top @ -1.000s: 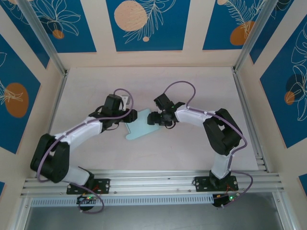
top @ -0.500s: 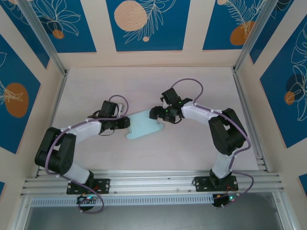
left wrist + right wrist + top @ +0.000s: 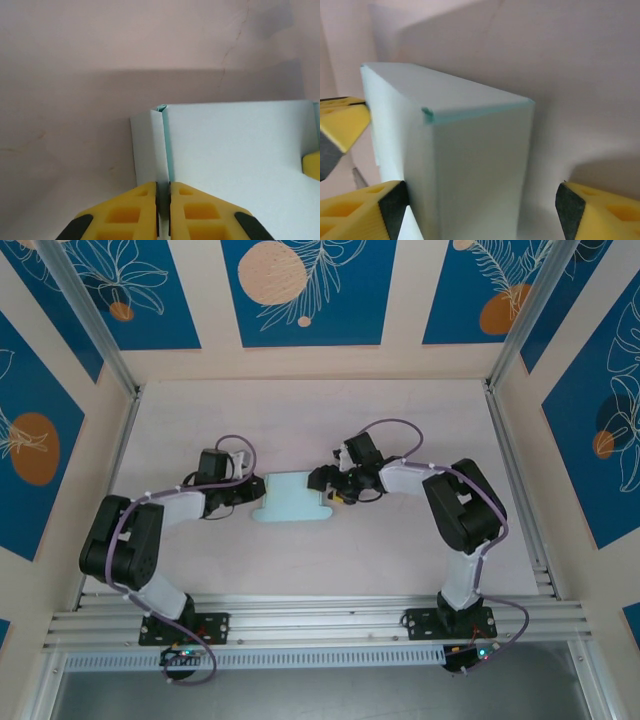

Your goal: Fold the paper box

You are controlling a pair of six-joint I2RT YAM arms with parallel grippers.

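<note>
The paper box (image 3: pixel 292 500) is pale light-blue card, partly folded up, lying mid-table between both arms. My left gripper (image 3: pixel 250 496) is at its left end. In the left wrist view the yellow fingers (image 3: pixel 135 210) are shut on a thin upright flap edge of the paper box (image 3: pixel 235 145). My right gripper (image 3: pixel 322 485) is at the box's right end. It stands open with a raised panel of the paper box (image 3: pixel 470 165) between its fingers. The left pad (image 3: pixel 395 205) is against the card, and the right pad (image 3: pixel 572 205) stands apart from it.
The pinkish table (image 3: pixel 400 420) is bordered by metal rails (image 3: pixel 510 470) at the sides and a rail at the near edge. Across the box, each wrist view catches a yellow finger of the other gripper (image 3: pixel 340 125) (image 3: pixel 312 167).
The box has turned from tilted to lying level across the table. The left gripper has moved left and down and closed onto the flap. The right gripper has shifted slightly and stays open.
</note>
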